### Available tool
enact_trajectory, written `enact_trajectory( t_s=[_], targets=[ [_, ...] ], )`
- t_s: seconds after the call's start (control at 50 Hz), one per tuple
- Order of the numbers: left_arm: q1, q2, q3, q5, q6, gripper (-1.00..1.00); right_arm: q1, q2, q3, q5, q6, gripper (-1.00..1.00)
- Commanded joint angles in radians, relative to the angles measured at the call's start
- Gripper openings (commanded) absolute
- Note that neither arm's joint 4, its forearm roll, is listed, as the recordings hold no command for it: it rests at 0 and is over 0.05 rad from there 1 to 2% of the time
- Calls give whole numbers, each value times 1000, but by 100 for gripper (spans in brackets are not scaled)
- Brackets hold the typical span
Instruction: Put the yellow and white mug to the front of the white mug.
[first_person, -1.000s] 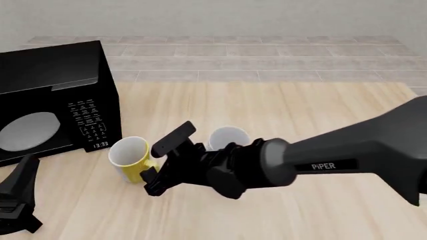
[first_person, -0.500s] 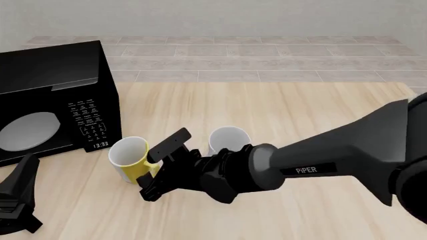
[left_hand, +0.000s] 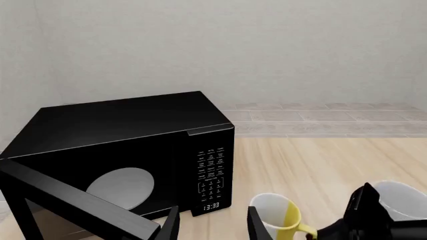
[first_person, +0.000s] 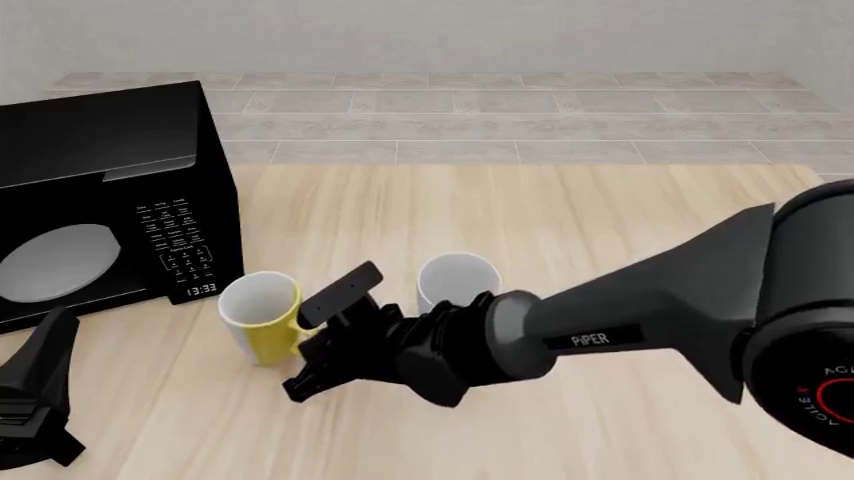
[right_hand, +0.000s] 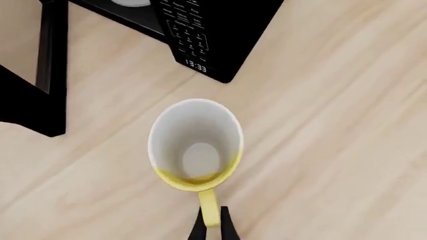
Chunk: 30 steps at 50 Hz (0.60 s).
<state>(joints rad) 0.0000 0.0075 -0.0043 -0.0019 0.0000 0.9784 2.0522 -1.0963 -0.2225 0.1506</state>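
Bare wood fronts the white mug (first_person: 457, 276); microwave (first_person: 107, 190) crowds left.

The black right arm (first_person: 641, 310) hides the lower part of the plain white cylindrical mug (first_person: 454, 277); the black microwave oven (first_person: 94, 200) is cut by the left edge.

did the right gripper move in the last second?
Yes. In the front view the right gripper dropped lower and slid slightly left toward the yellow mug, judged against the microwave; its fingers now straddle the handle.
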Motion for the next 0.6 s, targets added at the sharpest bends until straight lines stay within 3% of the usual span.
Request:
enact_trajectory(
  t_s=[0.02,0.2,0.46,0.6],
  targets=[
    [0,0,0,0,0,100,-14,-27,-4,16,-41,-100],
    [0,0,0,0,0,100,-50,-87,-16,58,-114,-100],
    [0,0,0,0,0,100,-55,-205,19,84,-148,-100],
    [0,0,0,0,0,100,-58,-263,44,99,-141,-100]
  ],
)
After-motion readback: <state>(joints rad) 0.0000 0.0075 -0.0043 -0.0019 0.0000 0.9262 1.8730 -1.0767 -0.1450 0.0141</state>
